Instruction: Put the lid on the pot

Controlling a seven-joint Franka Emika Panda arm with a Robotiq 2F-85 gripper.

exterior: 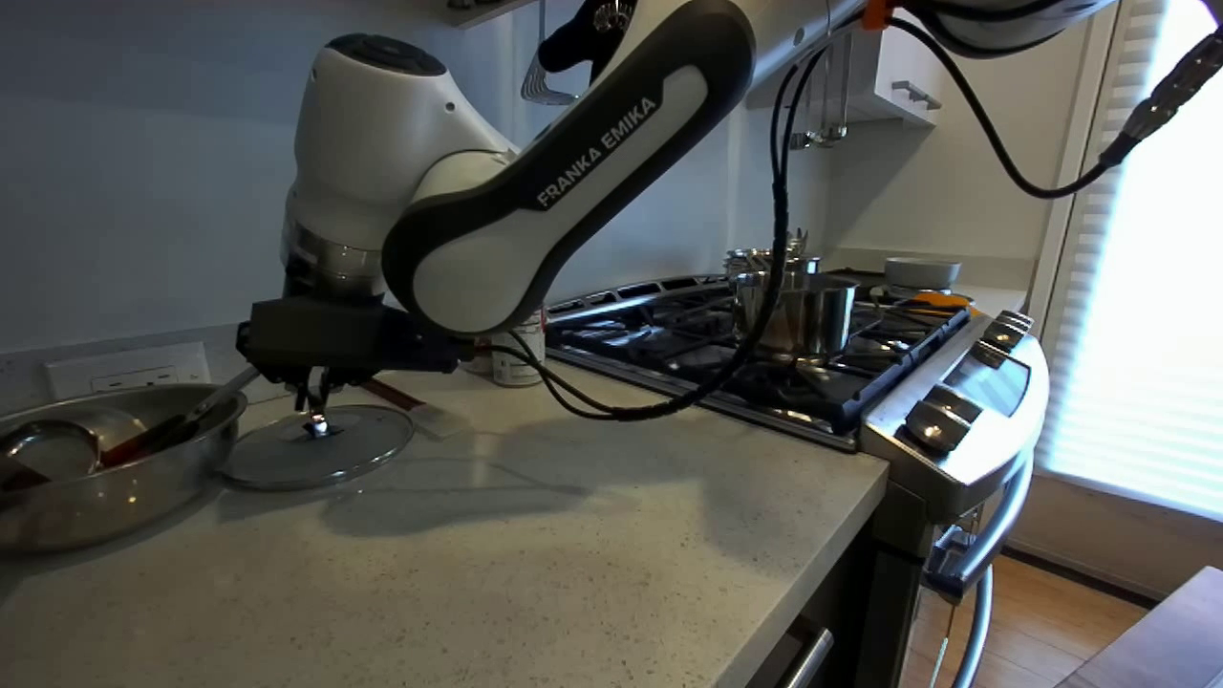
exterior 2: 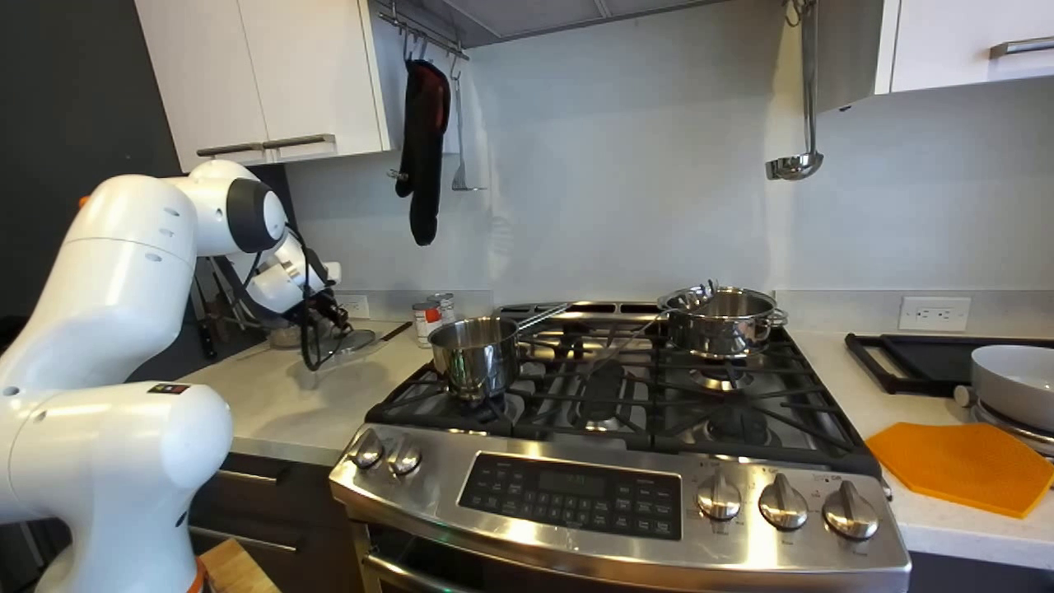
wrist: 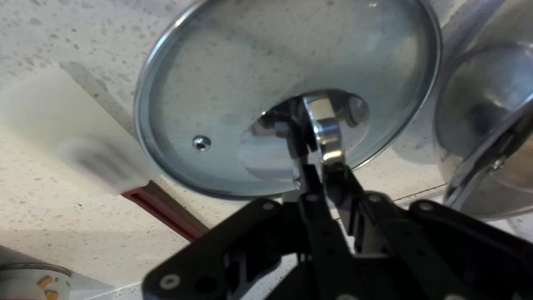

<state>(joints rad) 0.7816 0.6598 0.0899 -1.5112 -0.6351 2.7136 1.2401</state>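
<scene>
The clear glass lid (exterior: 358, 454) with a metal rim and shiny metal knob is at the counter's left, beside the steel bowl. It fills the middle of the wrist view (wrist: 216, 83) and shows small in an exterior view (exterior 2: 358, 340). My gripper (exterior: 315, 406) is above the lid's centre, its fingers closed around the knob in the wrist view (wrist: 314, 154). The lid still rests on the counter. The shiny steel pot (exterior: 822, 315) stands uncovered on the stove's near burner beside the counter, also in an exterior view (exterior 2: 473, 362), with a long handle.
A wide steel bowl (exterior: 143, 506) with utensils touches or nearly touches the lid. A red-handled knife (wrist: 162, 208) lies near the lid. Tin cans (exterior 2: 426, 321) stand between counter and stove. A second steel pot (exterior 2: 716, 329) sits on a rear burner.
</scene>
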